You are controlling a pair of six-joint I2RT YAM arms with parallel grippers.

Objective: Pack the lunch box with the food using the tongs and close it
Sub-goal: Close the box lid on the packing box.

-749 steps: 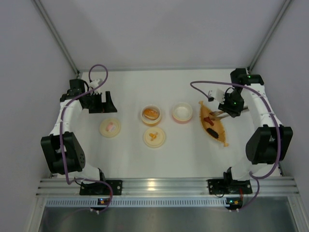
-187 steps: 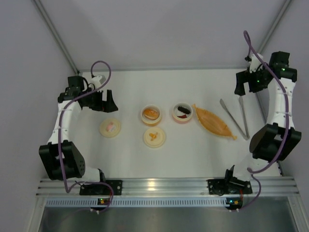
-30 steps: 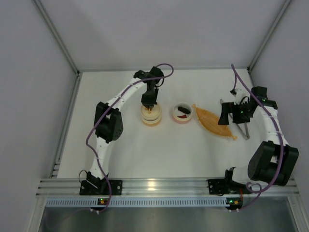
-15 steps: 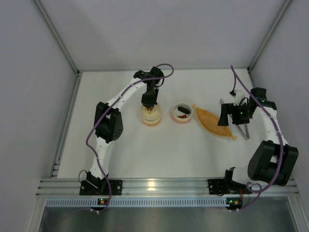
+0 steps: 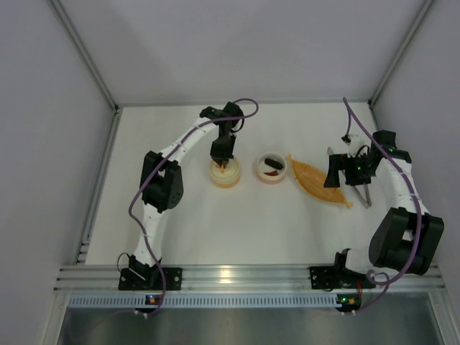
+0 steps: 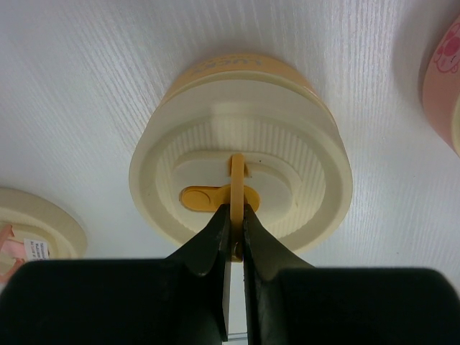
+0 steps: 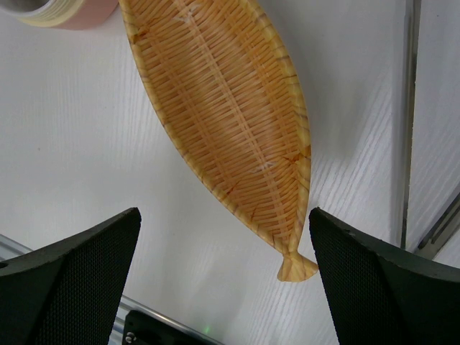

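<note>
Jaws of the left gripper (image 6: 236,228) are pinching the lid's (image 6: 215,140) orange tab (image 6: 238,172) near the table's (image 5: 194,223) centre, while the wide-open right gripper (image 7: 223,280) is hovering over the tray (image 7: 223,108), tongs (image 7: 407,129) lying by the right edge.

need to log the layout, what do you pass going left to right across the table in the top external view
lidded cream container -> pink bowl -> woven boat-shaped tray -> tongs
</note>
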